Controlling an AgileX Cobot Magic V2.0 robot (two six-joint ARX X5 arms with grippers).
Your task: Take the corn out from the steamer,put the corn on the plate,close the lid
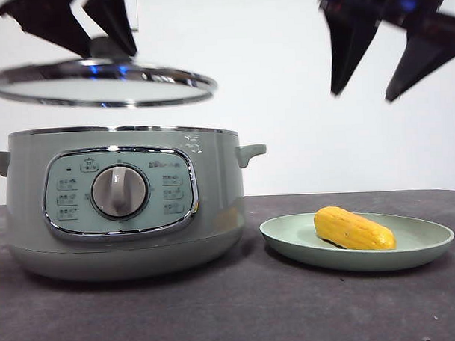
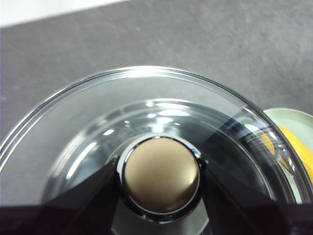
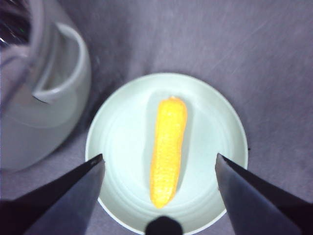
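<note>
The steamer (image 1: 124,211) interior is hidden; its left handle is cut off.
</note>
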